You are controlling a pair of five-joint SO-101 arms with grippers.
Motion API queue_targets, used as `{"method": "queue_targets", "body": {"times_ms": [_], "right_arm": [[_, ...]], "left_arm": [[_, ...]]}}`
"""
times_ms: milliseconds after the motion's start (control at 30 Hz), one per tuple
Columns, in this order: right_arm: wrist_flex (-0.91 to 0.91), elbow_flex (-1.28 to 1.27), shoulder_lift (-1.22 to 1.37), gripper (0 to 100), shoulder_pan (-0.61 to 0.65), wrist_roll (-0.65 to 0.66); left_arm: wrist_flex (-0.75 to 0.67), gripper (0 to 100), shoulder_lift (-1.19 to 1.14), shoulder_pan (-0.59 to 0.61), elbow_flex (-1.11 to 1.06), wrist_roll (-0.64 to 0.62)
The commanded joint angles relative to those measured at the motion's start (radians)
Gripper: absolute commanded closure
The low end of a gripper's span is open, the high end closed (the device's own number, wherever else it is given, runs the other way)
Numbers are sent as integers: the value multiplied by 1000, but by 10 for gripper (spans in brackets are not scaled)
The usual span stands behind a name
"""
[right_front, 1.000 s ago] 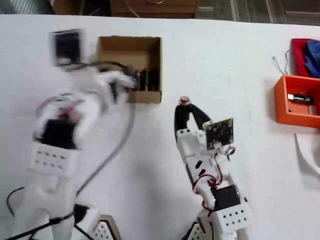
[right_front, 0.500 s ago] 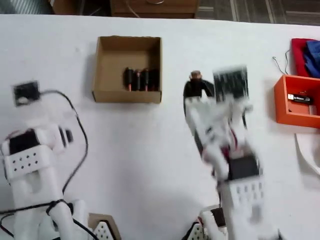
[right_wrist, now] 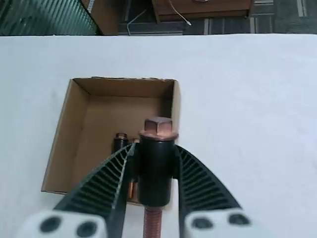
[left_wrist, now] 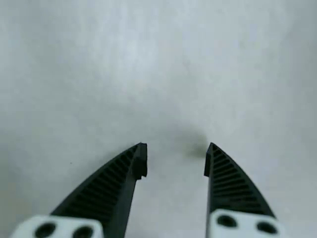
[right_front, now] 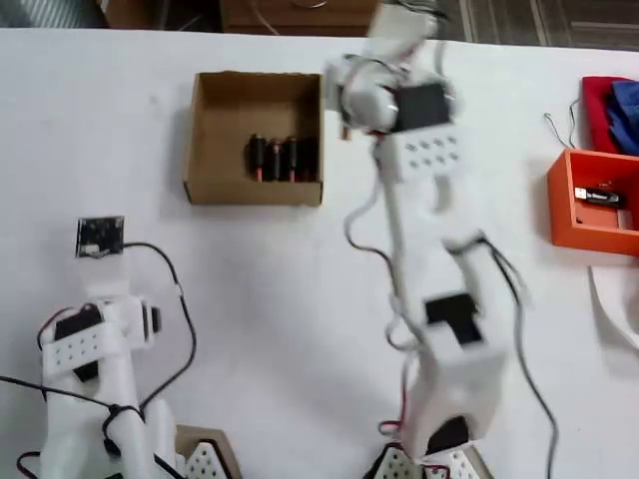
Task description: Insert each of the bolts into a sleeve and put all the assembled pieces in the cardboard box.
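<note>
White and matt, the tabletop (right_front: 300, 289) is spread under both arms, and dark wooden furniture is seen past its far edge. The cardboard box (right_front: 254, 192), plain brown, square and open-topped with thin upright walls, is set toward the far side, where it can be reached from above. Four assembled pieces (right_front: 283, 158) are laid side by side on its floor, toward its right side.

The right arm (right_front: 424, 155) is stretched out beside the box's right wall, at the far corner; whether its load is already over the opening cannot be told. The right arm's fingers (right_wrist: 106, 191), black and ribbed on their inner faces, are pinched around a sleeve (right_wrist: 156, 168), a smooth black cylinder. A bolt (right_wrist: 158, 128) is seated in that sleeve. Its copper-coloured hexagonal head and flange are rested on one end, and its threaded shank is left protruding from the other. The grip is taken on the sleeve rather than the bolt, presumably so that the pair is carried as one piece. A release into the box is judged to be the step in hand.

The left arm's fingers (left_wrist: 119, 186) are spread apart with nothing between them, over bare tabletop, probably parked out of the way. An orange tray (right_front: 569, 215) is placed at the right edge.
</note>
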State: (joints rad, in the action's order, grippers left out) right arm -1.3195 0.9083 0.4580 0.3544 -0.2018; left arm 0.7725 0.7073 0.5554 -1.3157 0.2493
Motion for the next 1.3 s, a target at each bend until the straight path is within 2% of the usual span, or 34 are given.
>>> {"method": "queue_targets", "body": {"times_ms": [0,167,333,633,767,1267], "right_arm": [[15,284,183,978,84,-6],[136,473,418,978,140,-5],[303,506,581,978,139,-9],[344,503,644,978,182,-18],[398,503,687,978,179,-117],[440,505,776,977,217,-118]], "left_arm": [[-9,797,17,5,-1,-12],[-9,797,17,5,-1,-12],[-8,797,17,5,-1,-11],[-9,797,17,5,-1,-12],[-9,797,17,5,-1,-12],[-9,797,17,5,-1,-12]]}}
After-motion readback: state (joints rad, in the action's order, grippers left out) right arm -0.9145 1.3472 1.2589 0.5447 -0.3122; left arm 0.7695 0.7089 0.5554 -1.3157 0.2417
